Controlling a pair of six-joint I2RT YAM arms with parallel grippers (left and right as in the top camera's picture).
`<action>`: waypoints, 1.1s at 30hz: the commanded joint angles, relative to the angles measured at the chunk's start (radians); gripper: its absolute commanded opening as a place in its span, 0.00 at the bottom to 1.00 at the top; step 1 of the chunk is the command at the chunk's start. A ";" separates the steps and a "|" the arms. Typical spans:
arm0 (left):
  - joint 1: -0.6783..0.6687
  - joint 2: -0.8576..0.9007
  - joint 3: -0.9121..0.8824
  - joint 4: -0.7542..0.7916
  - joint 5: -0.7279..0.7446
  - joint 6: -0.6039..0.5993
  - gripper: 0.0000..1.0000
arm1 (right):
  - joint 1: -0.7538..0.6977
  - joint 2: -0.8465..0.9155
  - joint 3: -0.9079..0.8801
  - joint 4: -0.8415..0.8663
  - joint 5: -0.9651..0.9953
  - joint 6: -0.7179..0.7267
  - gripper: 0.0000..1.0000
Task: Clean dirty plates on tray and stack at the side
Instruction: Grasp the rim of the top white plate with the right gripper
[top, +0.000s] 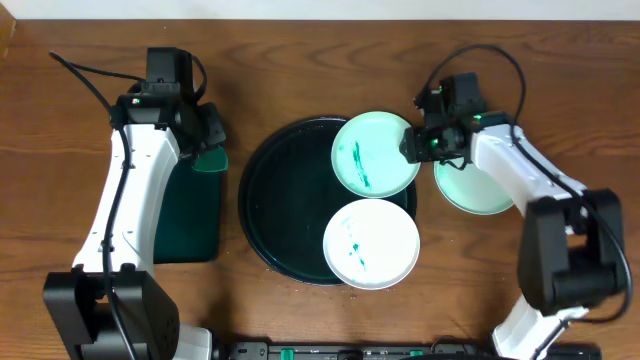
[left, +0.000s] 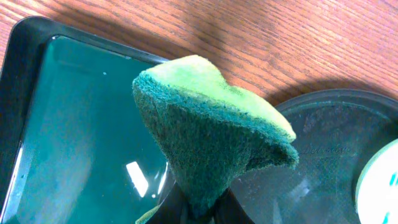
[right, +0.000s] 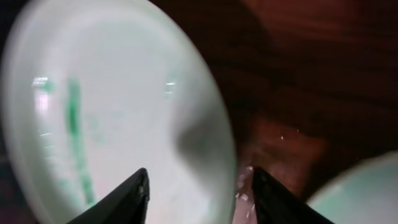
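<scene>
I see a big, round, dark tray (top: 275, 200) in the middle of the worktop. A back plate (top: 375, 152) with green smears lies on its back right edge. A front plate (top: 371, 243), smeared too, hangs over its front right edge. A third plate (top: 475, 192), which looks clean, lies on the worktop just beside the tray's right edge.

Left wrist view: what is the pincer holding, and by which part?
The left pincer is shut on the sponge, pinching its narrow bottom end so it folds into a cone, scrub side out.

No legible text, labels, brands or numbers, faint marking on the tray (left: 323, 134), unreadable
</scene>
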 joint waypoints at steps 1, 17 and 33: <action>0.004 0.010 -0.002 0.001 -0.013 0.018 0.07 | 0.011 0.040 0.057 0.004 0.097 -0.023 0.47; 0.003 0.010 -0.002 0.003 -0.013 0.017 0.07 | 0.102 0.040 0.222 -0.166 -0.006 0.121 0.01; -0.005 0.011 -0.021 -0.003 -0.001 0.021 0.07 | 0.286 0.198 0.224 -0.129 -0.008 0.305 0.01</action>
